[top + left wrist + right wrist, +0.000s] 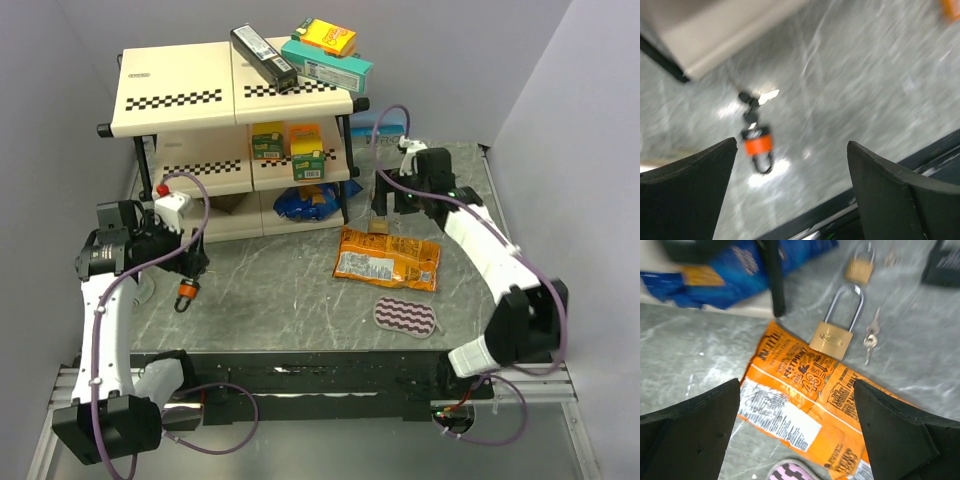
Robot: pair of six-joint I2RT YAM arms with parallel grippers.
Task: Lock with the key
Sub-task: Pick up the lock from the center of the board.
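Evidently we are at the approach step: left fingers (690, 170) and right fingers (690, 425) both spread empty, the orange padlock (757, 145) lying at eight o'clock on the surface (880, 75), its key (769, 95) needing a grasp next.

Blur smears the orange padlock (758, 145) and its keys (751, 103) beyond detail
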